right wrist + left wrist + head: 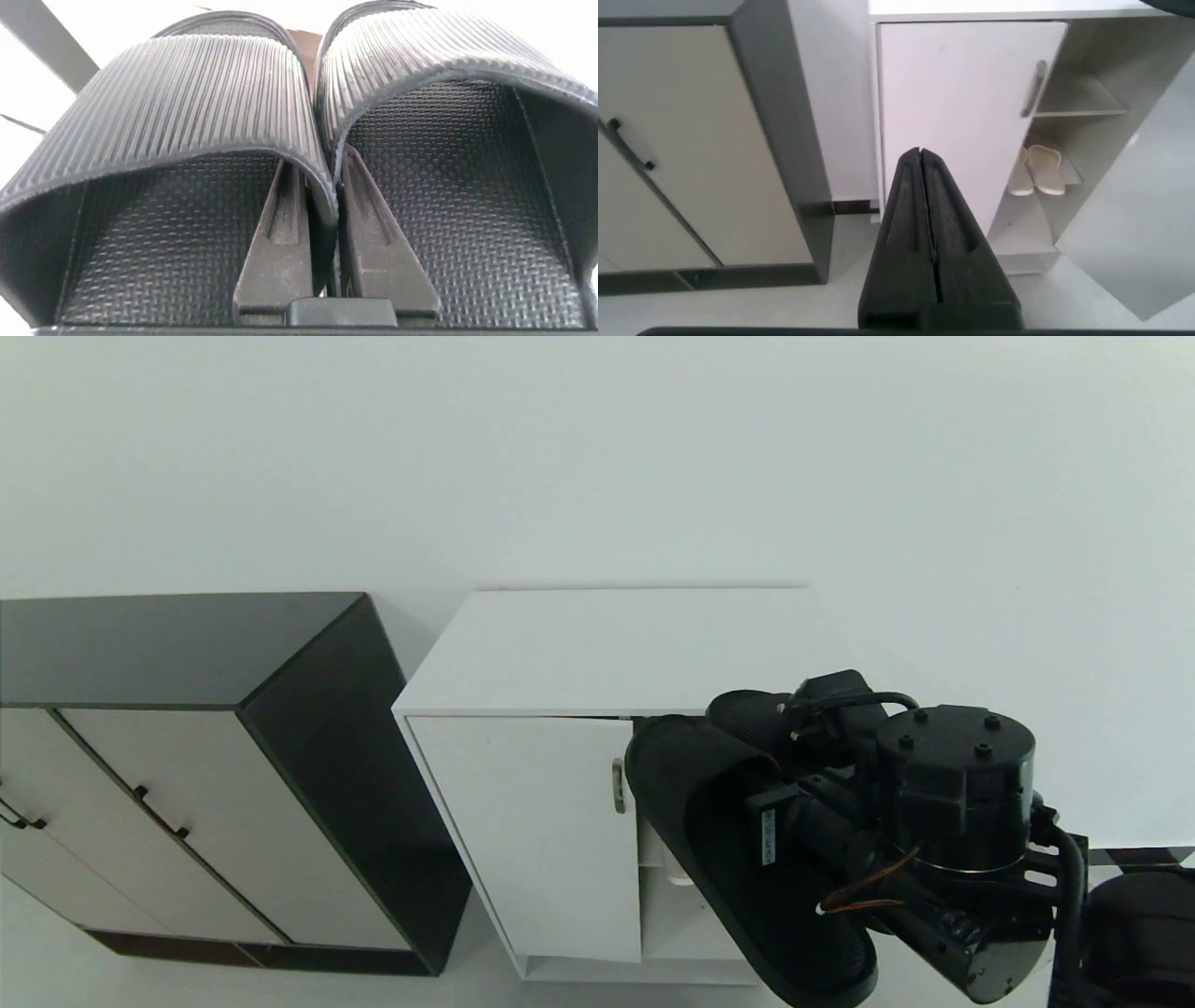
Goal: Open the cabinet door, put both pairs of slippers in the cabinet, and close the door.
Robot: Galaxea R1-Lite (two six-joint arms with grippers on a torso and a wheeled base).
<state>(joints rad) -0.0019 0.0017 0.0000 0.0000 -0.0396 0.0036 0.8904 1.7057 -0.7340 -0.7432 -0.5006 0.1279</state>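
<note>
White-walled room: with the cabinet [607, 653] open, right claw [320, 187] clamped on black slippers [709, 793] should next carry them inside; left claw [921, 161] together

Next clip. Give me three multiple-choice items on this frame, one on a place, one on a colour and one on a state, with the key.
1. Where is the pale pair of slippers relative to the white cabinet? A on its top; B on a shelf inside it; C under it.
2. What colour is the other pair of slippers, held in the right gripper? A black; B red; C white.
3. How is the left gripper? A open; B shut on a slipper; C shut and empty.
Key: B, the left wrist view shows them on a shelf inside; A, both straps are black; C, its fingers meet with nothing between them.
</note>
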